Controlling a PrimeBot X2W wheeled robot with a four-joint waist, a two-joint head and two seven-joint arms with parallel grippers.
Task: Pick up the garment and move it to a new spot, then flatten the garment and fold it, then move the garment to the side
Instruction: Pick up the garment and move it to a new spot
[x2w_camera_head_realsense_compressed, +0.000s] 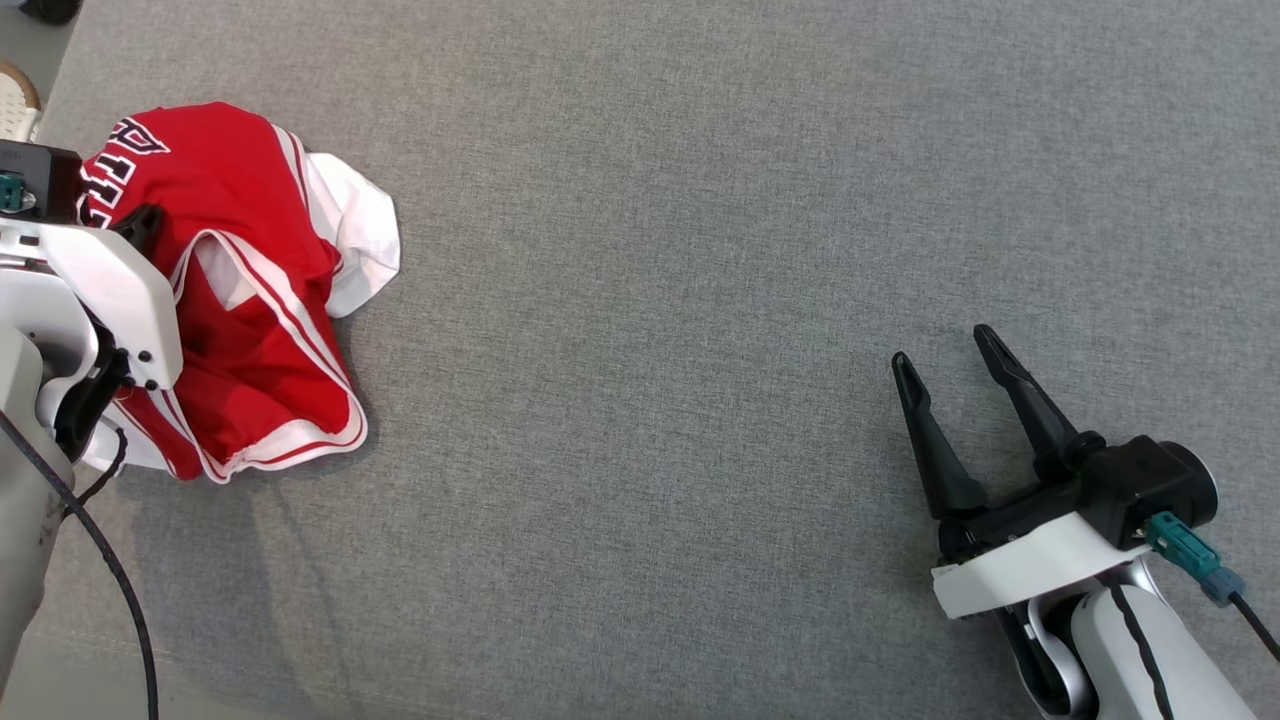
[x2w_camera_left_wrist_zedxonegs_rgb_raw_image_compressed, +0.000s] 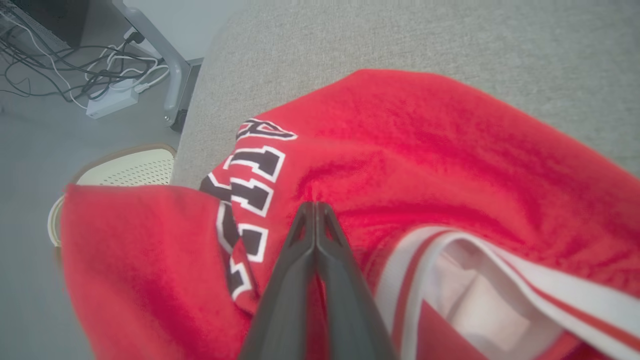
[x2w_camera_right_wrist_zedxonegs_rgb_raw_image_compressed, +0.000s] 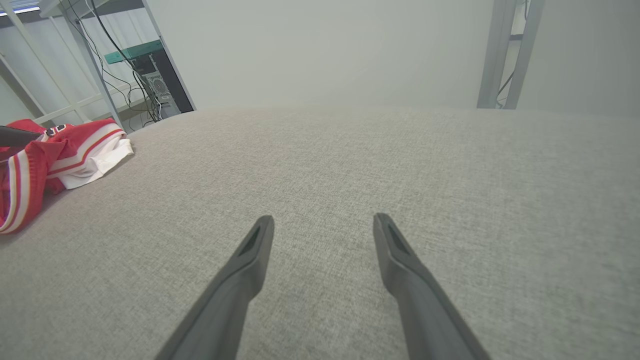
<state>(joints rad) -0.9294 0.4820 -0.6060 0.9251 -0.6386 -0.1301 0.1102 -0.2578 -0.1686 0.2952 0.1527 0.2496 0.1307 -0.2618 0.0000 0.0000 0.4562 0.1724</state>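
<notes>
The garment (x2w_camera_head_realsense_compressed: 250, 300) is a red jersey with white and red trim and black-and-white lettering. It lies crumpled near the left edge of the grey surface. My left gripper (x2w_camera_head_realsense_compressed: 143, 222) is over its upper left part. In the left wrist view, the left gripper (x2w_camera_left_wrist_zedxonegs_rgb_raw_image_compressed: 315, 206) has its fingers pressed together, pinching a puckered fold of the garment (x2w_camera_left_wrist_zedxonegs_rgb_raw_image_compressed: 425, 140) beside the lettering. My right gripper (x2w_camera_head_realsense_compressed: 943, 346) hovers open over bare grey cloth at the lower right, far from the jersey. The right wrist view shows the right gripper (x2w_camera_right_wrist_zedxonegs_rgb_raw_image_compressed: 324, 219) spread wide and the garment (x2w_camera_right_wrist_zedxonegs_rgb_raw_image_compressed: 55, 150) at far left.
A grey fabric-covered surface (x2w_camera_head_realsense_compressed: 700, 250) spans the work area, with its left edge just beyond the jersey. Past that edge are a pale perforated seat (x2w_camera_left_wrist_zedxonegs_rgb_raw_image_compressed: 125, 167), a power strip with cables (x2w_camera_left_wrist_zedxonegs_rgb_raw_image_compressed: 112, 102) on the floor and a metal leg (x2w_camera_left_wrist_zedxonegs_rgb_raw_image_compressed: 170, 65). Metal racks (x2w_camera_right_wrist_zedxonegs_rgb_raw_image_compressed: 100, 65) stand behind.
</notes>
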